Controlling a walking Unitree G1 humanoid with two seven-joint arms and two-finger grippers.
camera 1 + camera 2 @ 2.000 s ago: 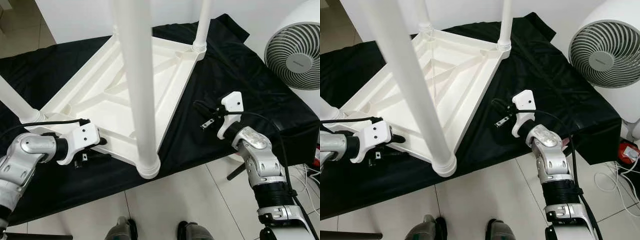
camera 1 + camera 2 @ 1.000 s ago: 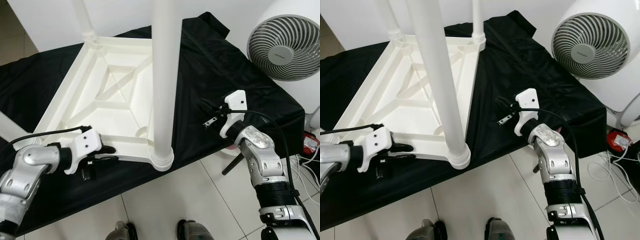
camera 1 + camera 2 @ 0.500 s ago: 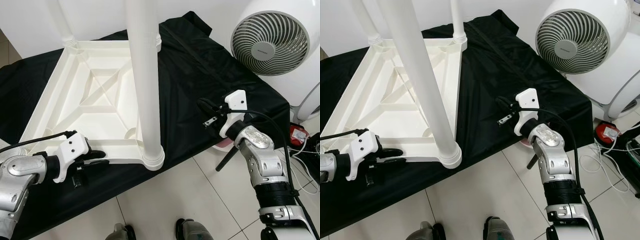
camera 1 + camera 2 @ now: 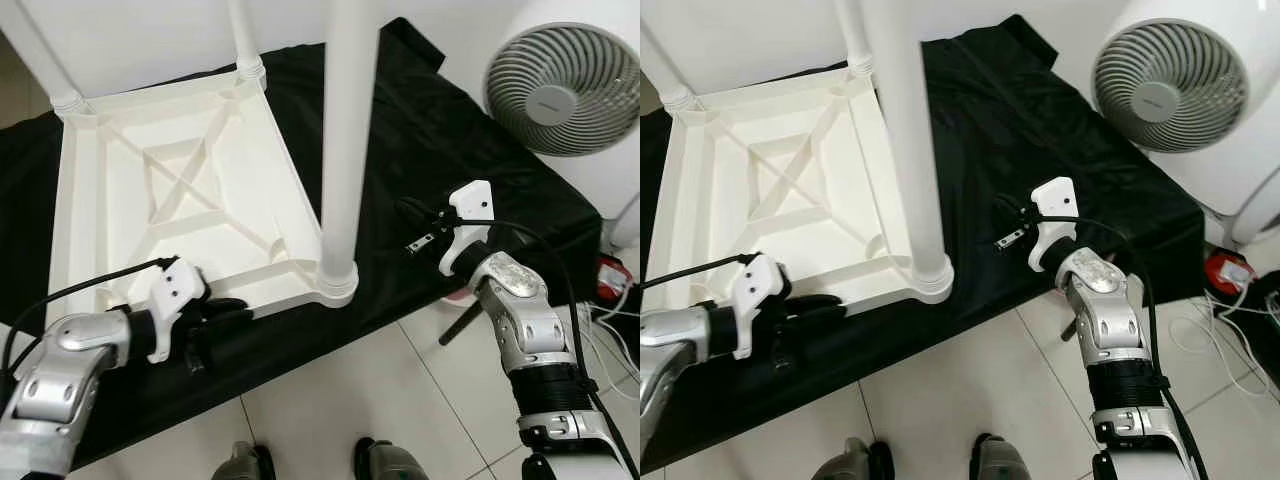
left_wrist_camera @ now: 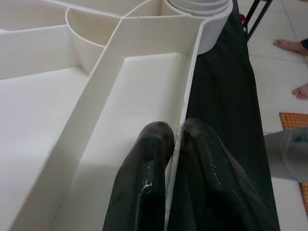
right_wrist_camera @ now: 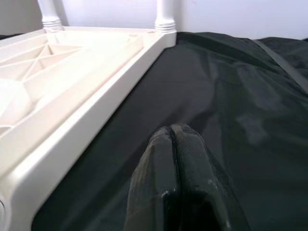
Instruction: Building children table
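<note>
black cloth (image 4: 470,150) under upturned white table (image 4: 180,200); left gripper (image 5: 175,139) pinching its rim (6 o'clock edge), right gripper (image 6: 174,139) closed, empty, 3 o'clock.

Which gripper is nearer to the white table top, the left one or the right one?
Left. The left gripper is shut on the rim of the table top. The right gripper hovers shut above the black cloth, apart from it.

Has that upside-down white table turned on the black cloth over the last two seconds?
Yes. The white table has swung round on the black cloth: its near leg now stands closer to the right hand.
</note>
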